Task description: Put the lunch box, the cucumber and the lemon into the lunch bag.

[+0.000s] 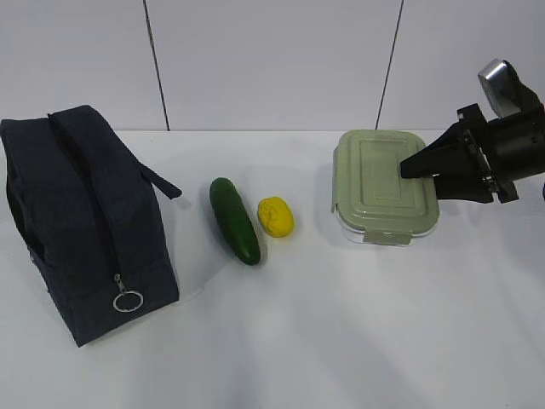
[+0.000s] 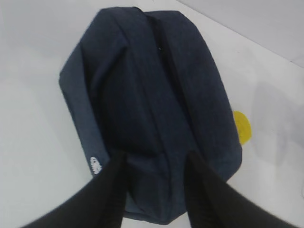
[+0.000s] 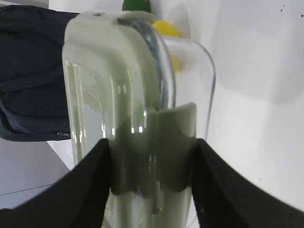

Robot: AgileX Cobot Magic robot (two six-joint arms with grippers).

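The lunch box (image 1: 385,186) sits at the right of the worktop (image 1: 341,332), its near end bracketed by the right gripper (image 3: 152,156), fingers (image 3: 92,180) spread to either side of the side clip, already clamped. The cucumber (image 1: 234,219) and lemon (image 1: 276,216) lie side by side at centre, close to the lunch bag (image 1: 81,217) (unzipped, its opening lying slack). Above it hovers the left gripper (image 2: 154,190), fingers apart and empty, presumably to open it.

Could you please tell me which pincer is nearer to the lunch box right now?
Right. The right pincer straddles the lunch box at its right end. The left pincer is over the bag, on the table's far left.
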